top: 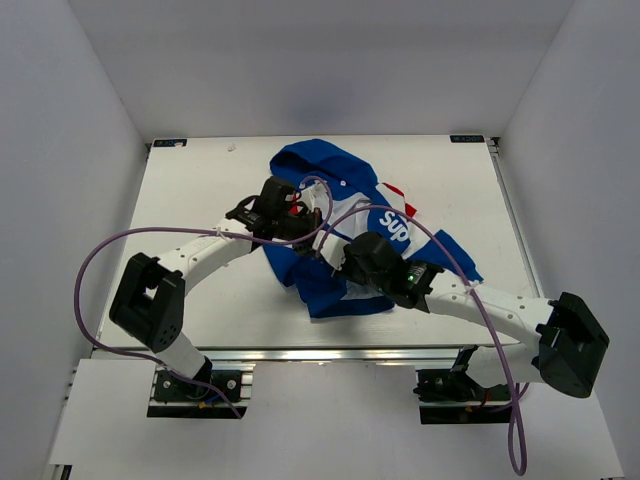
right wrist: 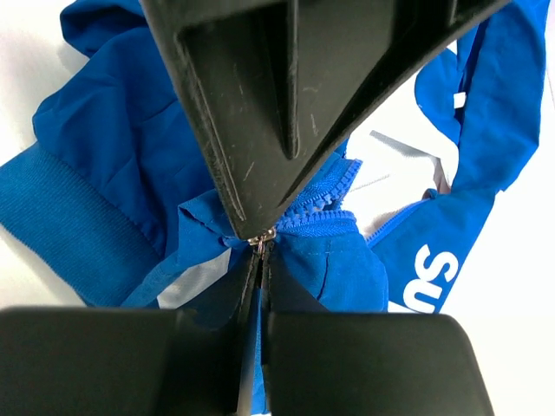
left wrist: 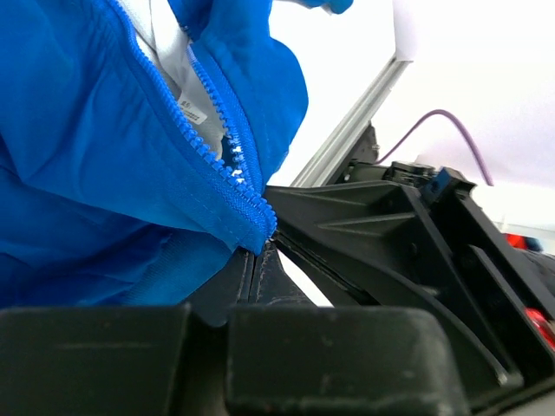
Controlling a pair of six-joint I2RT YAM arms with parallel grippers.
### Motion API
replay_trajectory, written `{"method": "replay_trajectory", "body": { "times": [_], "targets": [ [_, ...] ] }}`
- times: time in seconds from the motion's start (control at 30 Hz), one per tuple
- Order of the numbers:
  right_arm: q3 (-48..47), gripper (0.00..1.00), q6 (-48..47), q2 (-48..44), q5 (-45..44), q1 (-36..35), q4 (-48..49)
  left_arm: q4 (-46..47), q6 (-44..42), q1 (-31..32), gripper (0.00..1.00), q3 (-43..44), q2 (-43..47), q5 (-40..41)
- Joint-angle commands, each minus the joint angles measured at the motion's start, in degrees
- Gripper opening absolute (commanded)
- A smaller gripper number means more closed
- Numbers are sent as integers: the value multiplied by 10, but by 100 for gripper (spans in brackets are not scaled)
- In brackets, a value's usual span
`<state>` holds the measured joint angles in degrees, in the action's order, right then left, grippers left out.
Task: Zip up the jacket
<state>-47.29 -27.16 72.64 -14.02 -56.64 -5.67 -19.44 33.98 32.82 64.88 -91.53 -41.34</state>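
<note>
Both grippers pinch the jacket (top: 310, 165) at the middle of the table (top: 200, 190).
I see the left gripper (left wrist: 258, 256) pressed together on the zipper edge's end, and the right gripper (right wrist: 260, 251) clamped on the zipper pull (right wrist: 260, 237). The teeth beyond are unjoined.

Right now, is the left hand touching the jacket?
Touching. Left wrist view: the left hand is shut on the jacket, pinching the zipper edge's lower end.

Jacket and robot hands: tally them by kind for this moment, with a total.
jacket: 1
hands: 2, the left hand and the right hand, each shut on the jacket at its zipper
Total: 3
</note>
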Motion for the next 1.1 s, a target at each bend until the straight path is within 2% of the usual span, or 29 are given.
{"method": "replay_trajectory", "body": {
  "times": [0.0,0.5,0.7,0.83,0.87,0.93,1.07],
  "targets": [
    [-50,0,17,-7,-13,1,-14,-43,-38,20,0,35,11,30],
    [-139,0,78,33,-143,11,-113,-99,-78,59,0,55,18,94],
    [-141,0,99,28,-102,13,-144,-105,-86,65,0,60,22,91],
    [-134,0,116,2,-23,17,-165,-94,-85,65,40,67,33,107],
    [-130,0,121,-3,-11,19,-170,-90,-85,64,56,68,39,110],
    [-127,0,129,-14,23,23,-185,-79,-84,64,64,72,45,115],
    [-128,0,154,-17,65,29,-218,-82,-89,64,89,77,62,126]
  ]
}}
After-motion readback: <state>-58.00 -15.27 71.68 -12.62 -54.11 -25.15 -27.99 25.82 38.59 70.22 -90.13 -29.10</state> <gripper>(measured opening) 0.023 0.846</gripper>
